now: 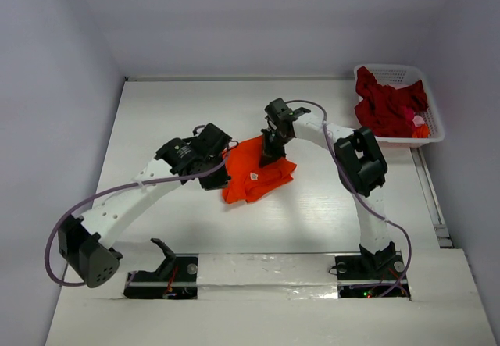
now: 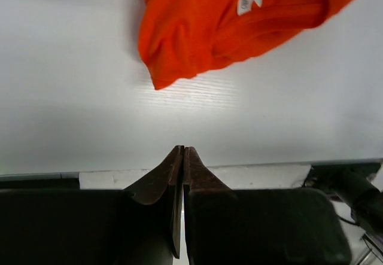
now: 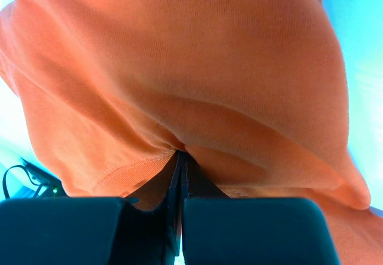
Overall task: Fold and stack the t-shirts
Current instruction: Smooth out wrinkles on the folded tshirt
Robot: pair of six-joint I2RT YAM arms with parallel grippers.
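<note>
The bright orange t-shirt (image 1: 254, 176) lies crumpled in the middle of the table, its small white label (image 1: 253, 176) facing up. My right gripper (image 1: 272, 152) is at the shirt's middle and is shut on a fold of it; in the right wrist view the orange t-shirt (image 3: 179, 67) fills the frame and is pinched at the gripper (image 3: 181, 153). My left gripper (image 1: 220, 173) is shut and empty just left of the shirt. In the left wrist view the gripper (image 2: 182, 150) is over bare table, apart from the shirt (image 2: 227, 20). The dark crimson t-shirt (image 1: 387, 104) lies bunched in the basket.
The white latticed basket (image 1: 398, 69) stands at the far right corner and also holds bits of pink and orange cloth (image 1: 420, 127). Both arm bases (image 1: 367, 268) sit on a strip at the near edge. Grey walls close in the table on three sides.
</note>
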